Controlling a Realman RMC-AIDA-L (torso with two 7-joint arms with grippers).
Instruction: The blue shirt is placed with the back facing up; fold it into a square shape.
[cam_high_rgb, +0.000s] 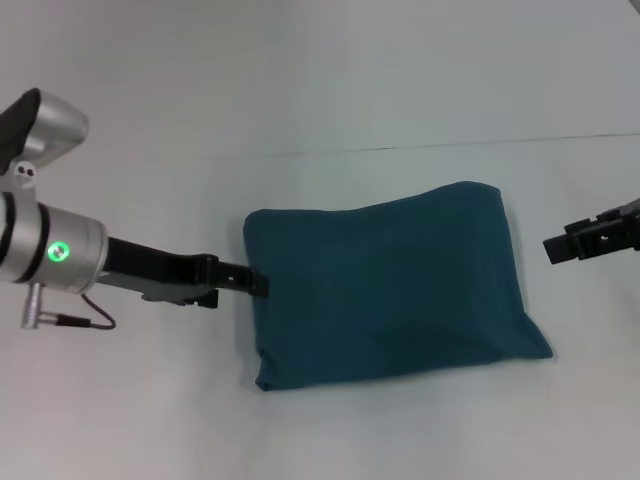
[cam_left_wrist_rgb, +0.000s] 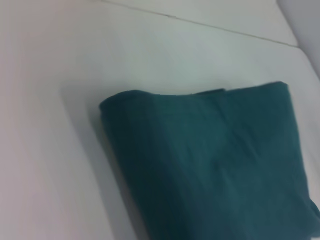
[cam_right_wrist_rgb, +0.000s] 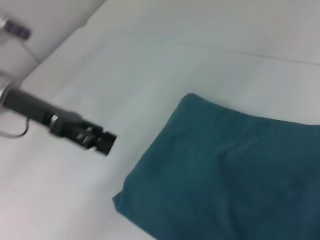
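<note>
Blue shirt, a plain dark teal-blue cotton garment, lies folded into a compact, roughly rectangular bundle on the pale white table surface, between the two grippers. Its plain side faces up, its corners are rounded, and no lettering shows. Left gripper, a slim black pincer on a silver arm with a green indicator light, sits at the shirt's left edge, its tip just beside or touching the cloth about halfway along that edge; whether its fingers are released or clenched cannot be told. In the right wrist view the same gripper appears apart from the shirt's nearest corner. Right gripper, black, hangs just off the shirt's right side, separate from the cloth; its finger state likewise cannot be told. The left wrist view shows the shirt alone on the table.
</note>
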